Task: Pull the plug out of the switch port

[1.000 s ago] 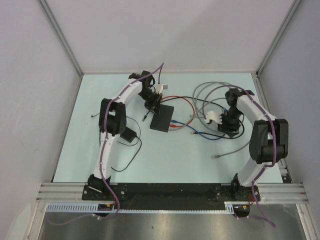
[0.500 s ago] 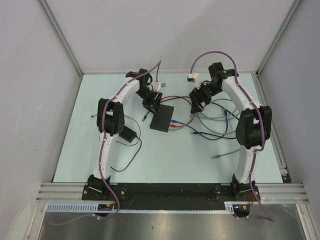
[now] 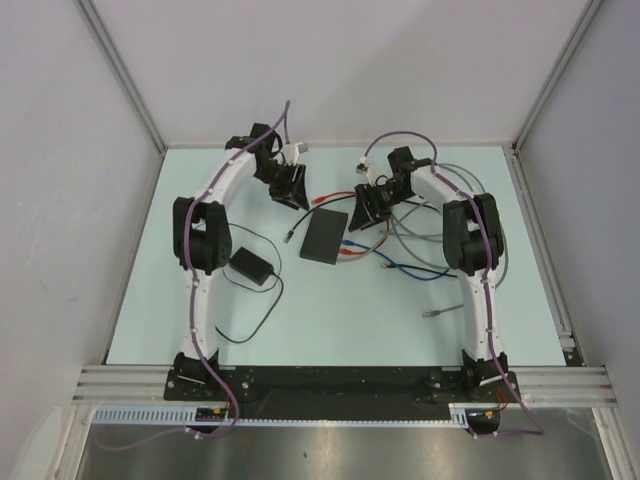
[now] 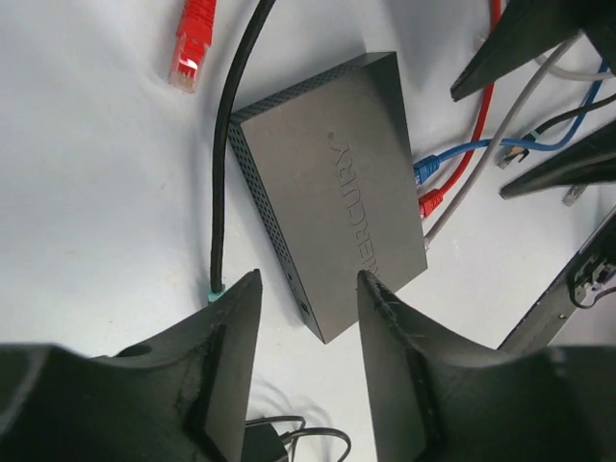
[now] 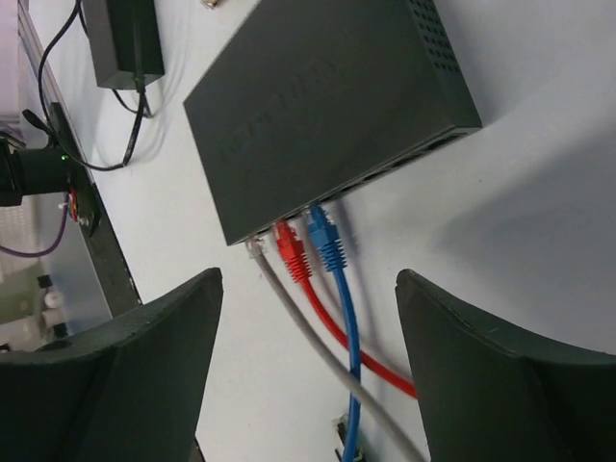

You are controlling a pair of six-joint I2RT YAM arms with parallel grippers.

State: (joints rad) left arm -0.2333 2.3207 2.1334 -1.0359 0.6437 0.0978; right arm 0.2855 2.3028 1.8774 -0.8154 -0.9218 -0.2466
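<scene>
The switch (image 3: 324, 236) is a flat matte-black box lying mid-table. It also shows in the left wrist view (image 4: 337, 183) and the right wrist view (image 5: 318, 106). Three plugs sit side by side in its right-hand ports: blue plug (image 5: 325, 239), red plug (image 5: 289, 248) and grey plug (image 5: 255, 248). My right gripper (image 5: 308, 284) is open and empty. It hovers over these cables, just short of the port side (image 3: 365, 208). My left gripper (image 4: 308, 284) is open and empty, above the switch's far-left corner (image 3: 291, 189).
A small black power adapter (image 3: 248, 266) with a thin black cord lies left of the switch. A loose red plug (image 4: 195, 43) and a black cable with a teal tip (image 4: 218, 287) lie beside the switch. Grey, blue and black cables (image 3: 430, 255) tangle at the right.
My right arm has swung from the right side of the table leftward to the switch's port side. My left gripper has drawn back from the switch toward the far left.
</scene>
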